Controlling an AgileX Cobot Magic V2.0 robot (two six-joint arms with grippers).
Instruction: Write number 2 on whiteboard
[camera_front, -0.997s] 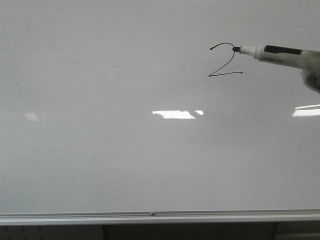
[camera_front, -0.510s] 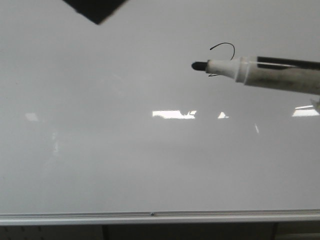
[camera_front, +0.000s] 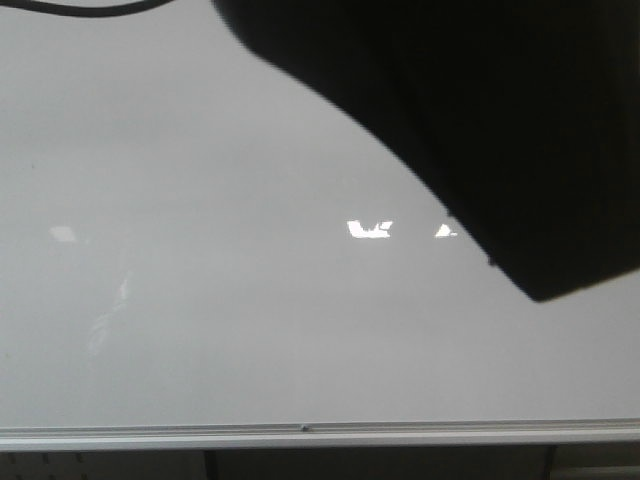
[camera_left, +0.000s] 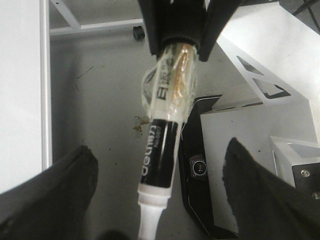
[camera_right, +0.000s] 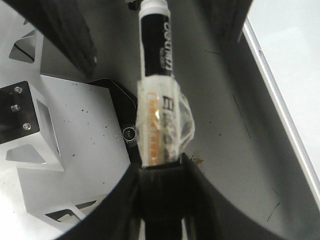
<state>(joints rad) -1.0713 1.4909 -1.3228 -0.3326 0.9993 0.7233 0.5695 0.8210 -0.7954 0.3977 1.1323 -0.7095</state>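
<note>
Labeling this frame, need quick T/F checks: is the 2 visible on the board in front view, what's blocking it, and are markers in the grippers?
1. The number 2 shows in the front view. False: a dark out-of-focus shape covers that part of the whiteboard.
2. The left gripper grips a marker. True.
3. The right gripper is empty. False: it clamps a taped marker.
4. A silver rail runs along the whiteboard's lower edge. True.
5. The left marker's barrel is red. False: black and white.
</note>
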